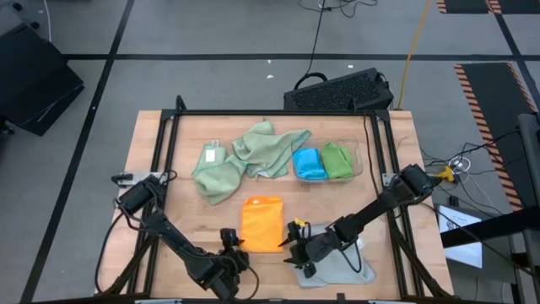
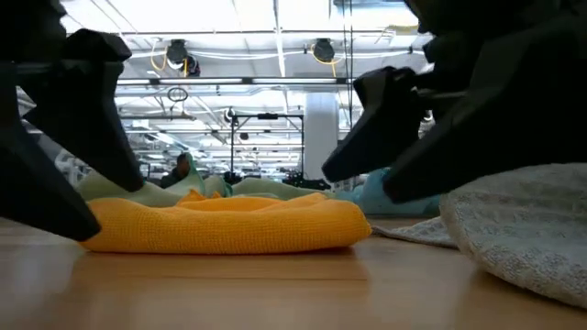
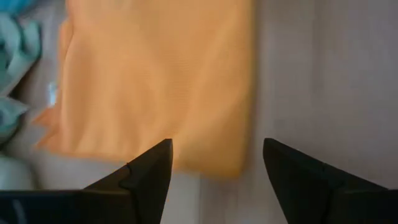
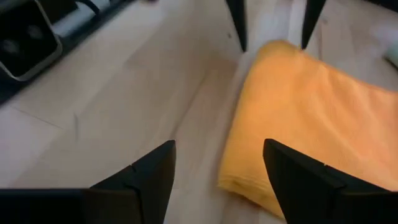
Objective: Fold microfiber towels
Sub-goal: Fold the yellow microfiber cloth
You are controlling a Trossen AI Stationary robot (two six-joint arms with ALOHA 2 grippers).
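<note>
On table (image 1: 143,135): six towels (image 1: 262,223) (one orange)

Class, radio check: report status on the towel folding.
Left gripper and right gripper both open, flanking the orange towel. Towel folded, flat on table. Nothing in the way.

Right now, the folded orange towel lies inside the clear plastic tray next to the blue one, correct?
Not quite. The folded orange towel lies on the bare wooden table, apart from the clear plastic tray, which holds the blue towel and a green one. The high view shows this.
</note>
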